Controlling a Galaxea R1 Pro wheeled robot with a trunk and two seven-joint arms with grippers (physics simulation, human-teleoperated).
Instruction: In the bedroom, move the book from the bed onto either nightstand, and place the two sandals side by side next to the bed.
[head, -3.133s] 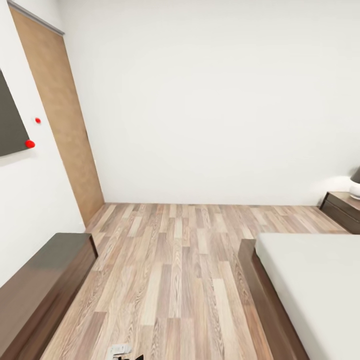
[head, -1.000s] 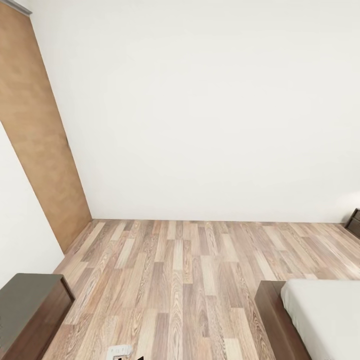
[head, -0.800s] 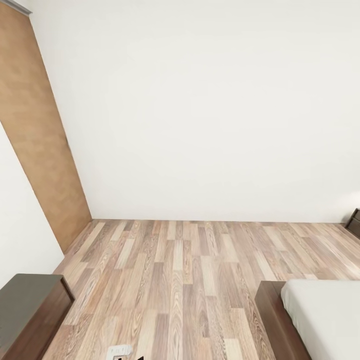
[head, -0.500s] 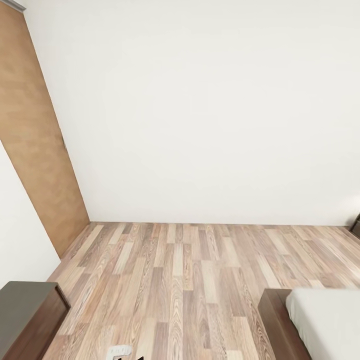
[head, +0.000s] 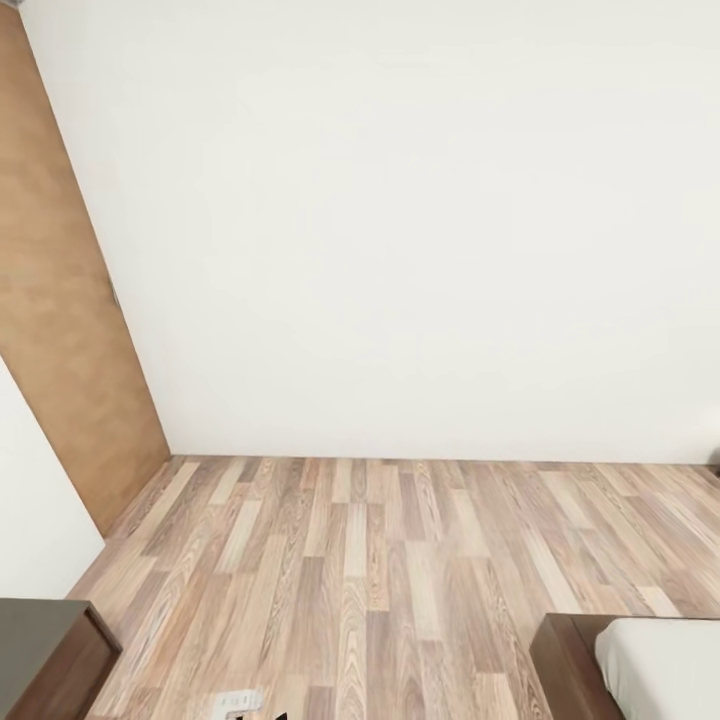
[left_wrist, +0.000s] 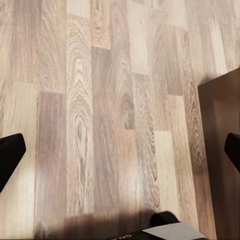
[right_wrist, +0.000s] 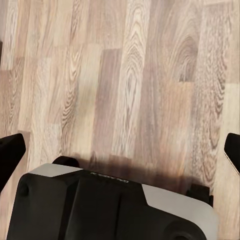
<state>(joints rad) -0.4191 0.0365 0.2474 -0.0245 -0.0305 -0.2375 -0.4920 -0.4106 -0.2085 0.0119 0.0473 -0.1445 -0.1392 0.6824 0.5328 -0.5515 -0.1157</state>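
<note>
A corner of the bed (head: 662, 668), dark-brown frame with a pale mattress, sits at the bottom right of the head view. The book and the sandals are out of view, and only a sliver of the nightstand shows at the right edge. My left gripper (left_wrist: 120, 155) hangs open over the wood-plank floor (left_wrist: 100, 100), its black fingertips (left_wrist: 10, 155) wide apart at the picture's edges, nothing between them. My right gripper (right_wrist: 120, 152) is open too, above bare floor (right_wrist: 135, 75), with the robot's black and grey base (right_wrist: 120, 205) under it.
A white wall (head: 400, 230) closes the room ahead, and a tan wooden door (head: 60, 350) stands at the left. The long dark-wood cabinet's corner (head: 45, 655) is at the bottom left. Open plank floor (head: 380, 560) lies between cabinet and bed. A dark-brown wooden surface (left_wrist: 222, 150) edges the left wrist view.
The head camera has moved forward toward the wall: the bed and the cabinet have slid down toward the picture's bottom, and the nightstand has slid almost out at the right edge.
</note>
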